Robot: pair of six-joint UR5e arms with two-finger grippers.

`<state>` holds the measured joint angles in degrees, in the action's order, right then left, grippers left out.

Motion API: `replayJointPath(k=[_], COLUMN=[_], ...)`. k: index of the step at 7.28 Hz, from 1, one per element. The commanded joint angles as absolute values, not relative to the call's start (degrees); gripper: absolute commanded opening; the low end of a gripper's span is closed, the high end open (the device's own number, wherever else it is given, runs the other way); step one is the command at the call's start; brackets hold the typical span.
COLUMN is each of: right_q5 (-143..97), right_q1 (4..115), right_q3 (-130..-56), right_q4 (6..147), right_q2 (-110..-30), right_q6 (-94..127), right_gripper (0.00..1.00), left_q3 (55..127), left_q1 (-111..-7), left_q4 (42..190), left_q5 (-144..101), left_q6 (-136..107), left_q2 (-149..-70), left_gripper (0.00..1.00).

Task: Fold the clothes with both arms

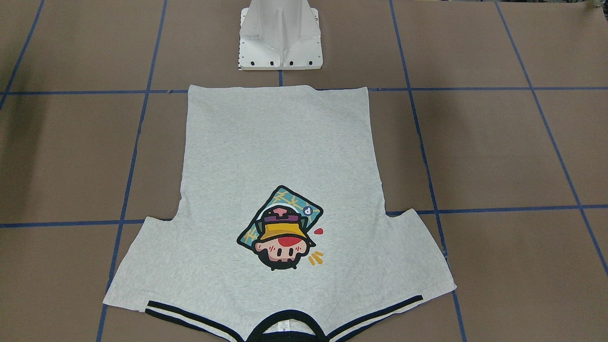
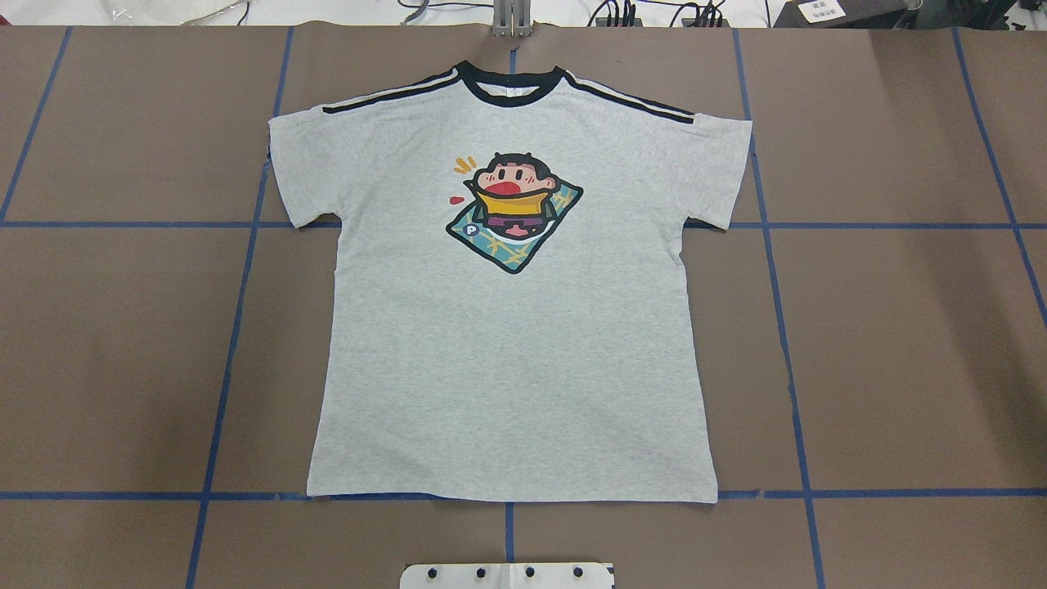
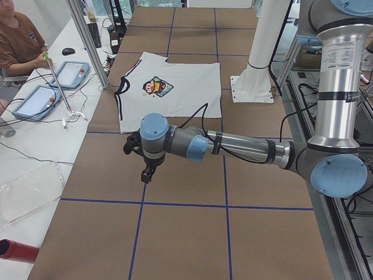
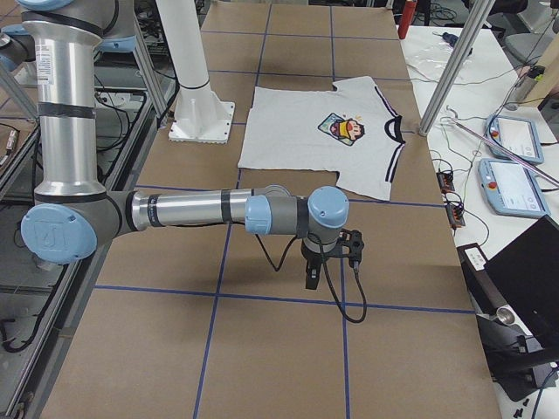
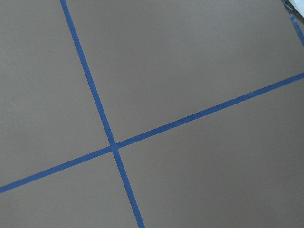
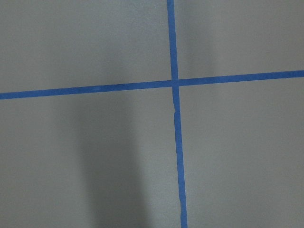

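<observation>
Jaw opening cannot be told for either gripper: both show only in the side views, and the wrist cameras show no fingers. Below each set of jaws lies the brown table (image 2: 900, 327), marked with crossing blue tape lines (image 5: 111, 142). The left gripper (image 3: 147, 174) and the right gripper (image 4: 312, 278) point downward and hang well above the surface, without contact. The grey T-shirt (image 2: 515, 368) lies flat, print up, between the two grippers and well apart from both, collar away from the white pedestal base (image 1: 280, 42). Its cartoon print (image 2: 514, 211) sits on the chest, near the collar.
</observation>
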<state>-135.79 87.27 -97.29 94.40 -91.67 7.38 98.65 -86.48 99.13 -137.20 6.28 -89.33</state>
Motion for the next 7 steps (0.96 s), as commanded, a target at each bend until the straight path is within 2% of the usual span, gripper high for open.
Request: replayJointPath(k=[1, 7], right_q5=[-135.8, -135.8], right_q1=[87.3, 86.8], right_q3=[-97.3, -97.0], right_q4=[94.4, 94.4], right_q2=[-91.7, -91.8], right_q6=[7.3, 7.4], right_gripper=[1.0, 1.0], left_q3=[98.6, 99.3], left_q1=[-86.5, -86.5], left_q4=[99.1, 99.2], left_q5=[-137.2, -137.2], left_q6=[6.2, 6.2], left_q2=[-89.3, -88.9], left_gripper=[1.0, 1.0])
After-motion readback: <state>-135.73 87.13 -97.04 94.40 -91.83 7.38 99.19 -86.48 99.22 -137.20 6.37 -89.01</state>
